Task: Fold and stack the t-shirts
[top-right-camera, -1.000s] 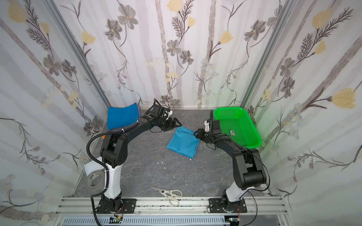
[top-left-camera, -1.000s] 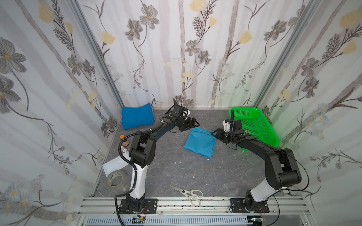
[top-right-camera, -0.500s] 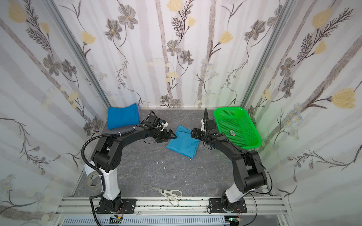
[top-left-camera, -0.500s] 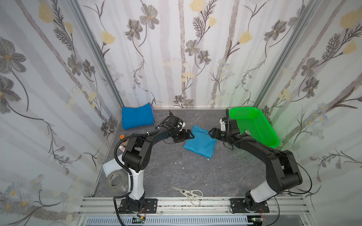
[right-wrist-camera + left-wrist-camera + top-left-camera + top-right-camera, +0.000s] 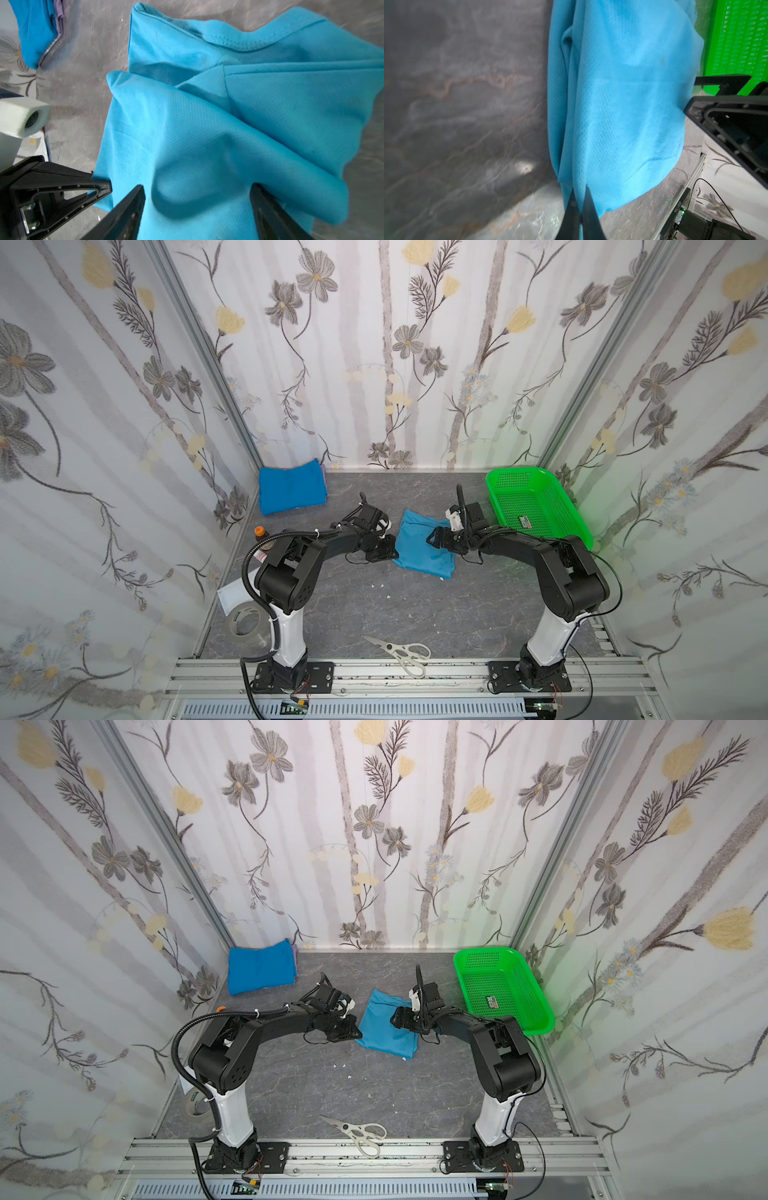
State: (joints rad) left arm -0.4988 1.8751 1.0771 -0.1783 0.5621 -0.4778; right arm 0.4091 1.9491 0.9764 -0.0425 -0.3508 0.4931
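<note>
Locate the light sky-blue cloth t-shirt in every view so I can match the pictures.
Top view: light sky-blue cloth t-shirt at picture centre, between left gripper and right gripper.
Top view: also at centre.
Left wrist: fills most of the picture.
Right wrist: fills most of the picture.
Shared landmark: the left gripper, shut on the shirt's edge, shows in all four.

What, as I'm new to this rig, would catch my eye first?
The light blue t-shirt crumpled mid-table, with the left pincer pinched shut on its edge and the right pincer open over it. Behind, a darker blue t-shirt lies folded back left and a green basket stands back right.
</note>
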